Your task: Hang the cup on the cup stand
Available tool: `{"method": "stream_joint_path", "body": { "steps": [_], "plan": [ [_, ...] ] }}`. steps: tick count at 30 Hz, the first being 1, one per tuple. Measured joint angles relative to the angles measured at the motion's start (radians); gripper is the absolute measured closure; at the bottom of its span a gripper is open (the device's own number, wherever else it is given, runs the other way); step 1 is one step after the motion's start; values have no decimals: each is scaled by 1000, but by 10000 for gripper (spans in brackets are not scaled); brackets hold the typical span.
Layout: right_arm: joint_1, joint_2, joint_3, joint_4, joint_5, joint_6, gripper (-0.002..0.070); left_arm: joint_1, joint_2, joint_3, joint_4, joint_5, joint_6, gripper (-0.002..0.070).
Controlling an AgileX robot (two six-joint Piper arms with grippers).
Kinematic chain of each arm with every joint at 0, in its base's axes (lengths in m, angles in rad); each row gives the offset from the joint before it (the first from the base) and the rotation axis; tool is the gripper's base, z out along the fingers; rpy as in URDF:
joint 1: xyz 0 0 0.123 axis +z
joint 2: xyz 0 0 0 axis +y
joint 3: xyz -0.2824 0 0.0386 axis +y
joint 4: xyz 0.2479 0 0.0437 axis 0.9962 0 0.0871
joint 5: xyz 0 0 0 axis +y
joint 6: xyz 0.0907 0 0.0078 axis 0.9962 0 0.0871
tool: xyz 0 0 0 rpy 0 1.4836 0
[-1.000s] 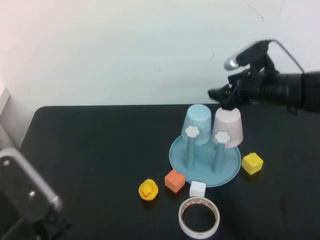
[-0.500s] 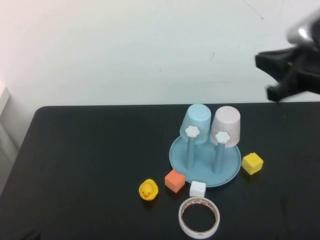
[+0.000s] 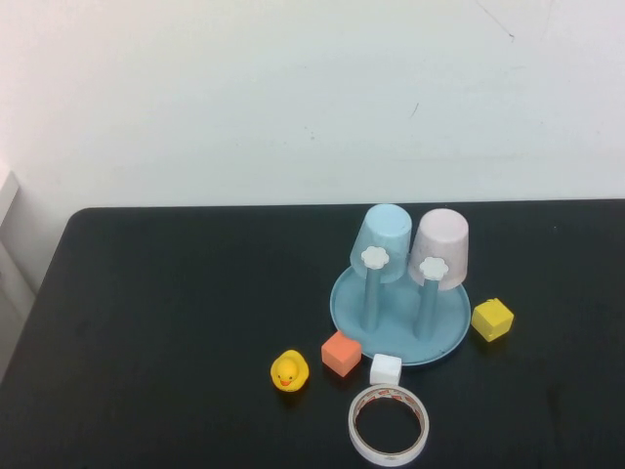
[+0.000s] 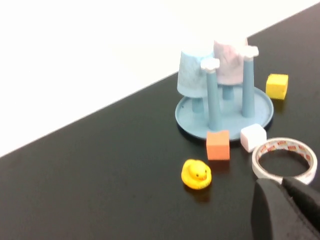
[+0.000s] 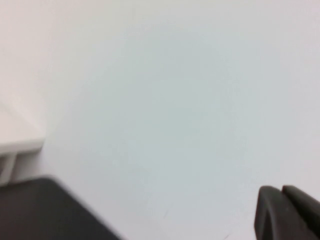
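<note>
1. The cup (image 3: 444, 248) — pale pink, no handle — sits mouth-down over a rear peg of the cup stand (image 3: 400, 332), its closed bottom uppermost. It hangs there unsupported by any arm, so the task looks done.

2. Just beside it, a light blue cup (image 3: 382, 242) hangs inverted on the neighbouring rear peg. The two nearer pegs, each with a white flower cap, stand bare in front of the cups.

3. The stand rests right of the counter's (image 3: 176, 322) middle, closer to the far edge than the near one. Its dish-like base gives the pegs a wide footing, which is likely why two hung cups do not tip it.

4. Loose things ring the stand's near side: an orange cube (image 3: 341, 353) and a white cube (image 3: 386, 369) touching or almost touching the base rim, a yellow duck (image 3: 289, 371), a tape roll (image 3: 389, 424) at the near edge, and a yellow cube (image 3: 492, 319) toward the right edge.

5. The left gripper (image 4: 287, 207) is absent from the high view; its wrist camera looks across the counter at the stand from well off. Its fingers are pressed together, holding nothing.

6. The right gripper (image 5: 287, 212) is also out of the high view and faces a blank wall — well away from the cup. Its fingers appear clenched on nothing, a parked pose.
</note>
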State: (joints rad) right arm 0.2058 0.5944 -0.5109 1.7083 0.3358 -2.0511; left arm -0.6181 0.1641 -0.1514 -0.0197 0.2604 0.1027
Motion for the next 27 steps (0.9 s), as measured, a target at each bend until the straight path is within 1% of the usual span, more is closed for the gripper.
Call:
{"method": "stream_joint_path", "body": {
  "steps": [4, 8, 11, 20, 23, 27],
  "plan": [
    [0, -177, 67, 0, -50, 16, 677, 0, 0, 0, 2, 34, 0, 675],
    [0, -265, 123, 4, -99, 76, 677, 0, 0, 0, 2, 63, 0, 675],
    [0, -272, 159, 4, -105, 105, 677, 0, 0, 0, 2, 80, 0, 675],
    [0, -272, 225, 6, -125, 116, 678, 0, 0, 0, 4, 98, 0, 675],
    [0, -272, 247, 8, -181, 114, 678, 0, 0, 0, 4, 103, 0, 675],
    [0, -272, 263, 12, -320, 27, 678, 0, 0, 0, 4, 106, 0, 675]
  ]
}}
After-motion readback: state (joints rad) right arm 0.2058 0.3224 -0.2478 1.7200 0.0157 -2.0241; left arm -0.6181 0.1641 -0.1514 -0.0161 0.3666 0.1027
